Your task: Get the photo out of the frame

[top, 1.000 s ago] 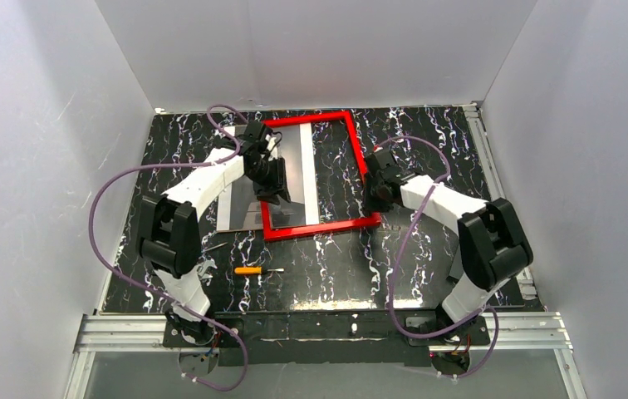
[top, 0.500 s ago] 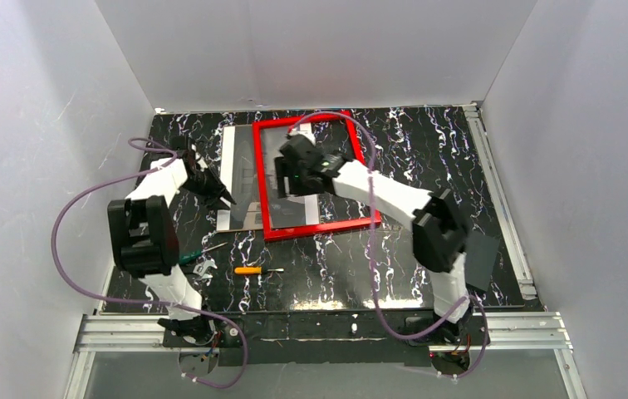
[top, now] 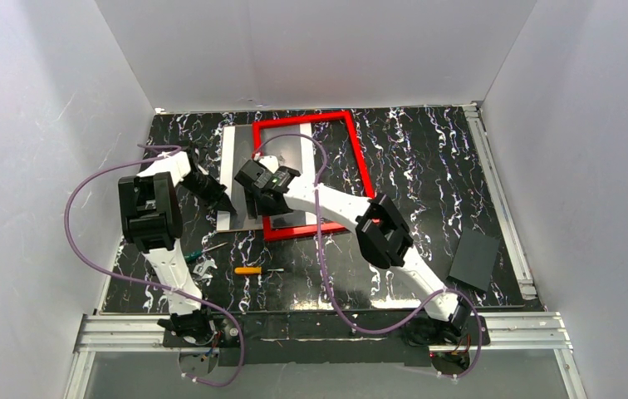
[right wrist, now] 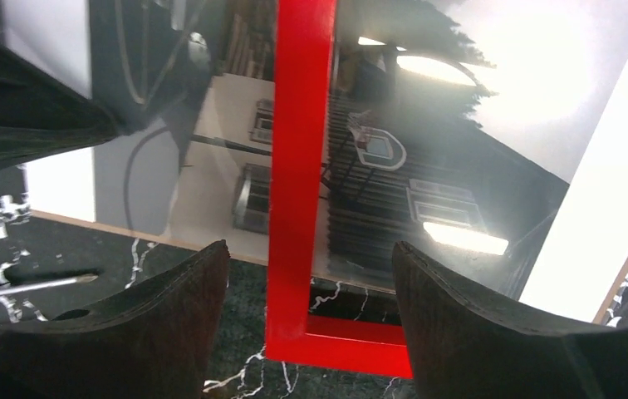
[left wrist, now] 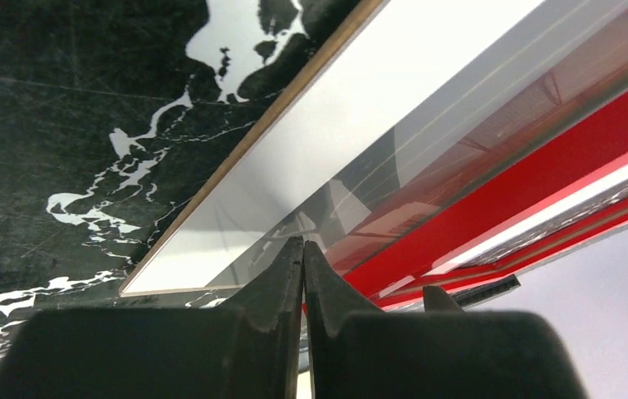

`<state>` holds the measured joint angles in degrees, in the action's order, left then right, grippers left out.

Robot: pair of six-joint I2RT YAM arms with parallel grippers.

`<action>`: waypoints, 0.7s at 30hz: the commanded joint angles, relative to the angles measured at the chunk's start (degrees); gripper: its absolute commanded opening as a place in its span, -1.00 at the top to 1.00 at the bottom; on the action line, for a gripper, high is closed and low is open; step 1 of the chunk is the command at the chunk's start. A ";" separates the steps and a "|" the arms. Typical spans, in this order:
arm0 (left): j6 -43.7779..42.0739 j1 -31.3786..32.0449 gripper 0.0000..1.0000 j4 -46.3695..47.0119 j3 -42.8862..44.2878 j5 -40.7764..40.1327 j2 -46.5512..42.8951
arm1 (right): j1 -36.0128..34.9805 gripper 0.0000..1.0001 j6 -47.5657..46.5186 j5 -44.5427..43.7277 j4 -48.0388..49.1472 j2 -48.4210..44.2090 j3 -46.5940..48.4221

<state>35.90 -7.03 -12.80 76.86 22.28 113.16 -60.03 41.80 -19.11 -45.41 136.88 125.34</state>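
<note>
Photo (top: 240, 154) lies flat on the table (top: 427, 166). Part of it sticks out past the left rail of the frame (right wrist: 298, 166); the rest is under the frame.

Left fingers (left wrist: 269, 324) clenched tip to tip, outside the frame's left rail, over the photo's white strip. Cannot tell whether they nip the board.

Right fingers (right wrist: 460, 332) spread wide astride the frame's left rail by its near corner, holding nothing.

Judgement: stiff, glossy board, so slippery but not quick to crease. Take the exposed white margin and draw it flat, away from the frame.

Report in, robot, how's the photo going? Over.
Left hand shut at photo edge. Right hand open astride frame bar. Photo sticking out left, frame lying across it.
</note>
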 commanded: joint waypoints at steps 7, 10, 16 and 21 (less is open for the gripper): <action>2.37 -0.46 1.00 -12.82 2.07 -2.39 3.86 | -2.16 -0.11 0.33 -8.34 -3.81 5.21 5.08; 2.28 -0.48 1.00 -13.30 2.24 -3.25 3.96 | -2.22 0.03 -0.30 -8.57 -3.91 5.71 6.11; 2.31 -0.53 1.00 -13.77 2.67 -3.99 4.74 | -2.15 0.50 -1.77 -6.80 -2.59 4.12 7.15; 1.81 -0.47 1.00 -14.16 2.79 -4.20 5.11 | 0.09 0.97 2.17 -5.50 -7.62 -3.71 5.78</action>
<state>38.17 -7.18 -18.52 79.68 20.36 116.81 -61.65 41.23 -24.43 -48.97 141.99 129.99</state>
